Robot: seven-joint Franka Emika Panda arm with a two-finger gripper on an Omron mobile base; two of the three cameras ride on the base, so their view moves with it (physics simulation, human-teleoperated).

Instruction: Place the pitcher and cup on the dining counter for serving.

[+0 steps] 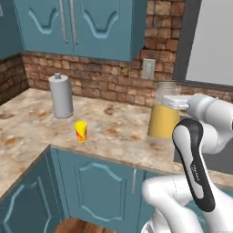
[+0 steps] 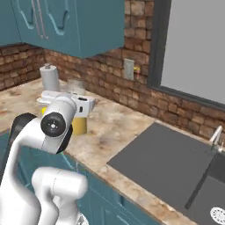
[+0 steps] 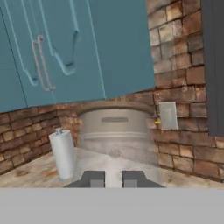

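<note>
Gripping the pitcher (image 1: 163, 119) near its neck, the gripper (image 3: 113, 180), nearly shut, holds it; next, lifting and carrying to the dining counter.

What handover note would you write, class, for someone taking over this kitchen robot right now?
Gripper: shut on the pitcher, at its neck, just under the lid.
Pitcher: well out from the brick wall on the sink-side counter; whether it is lifted off cannot be told.
Yellow cup: upright on the same counter, near the front edge, apart from the grey metal cylinder behind it.
Done: pitcher gripped.
Left: carry pitcher to the dining counter, then fetch the cup.
</note>
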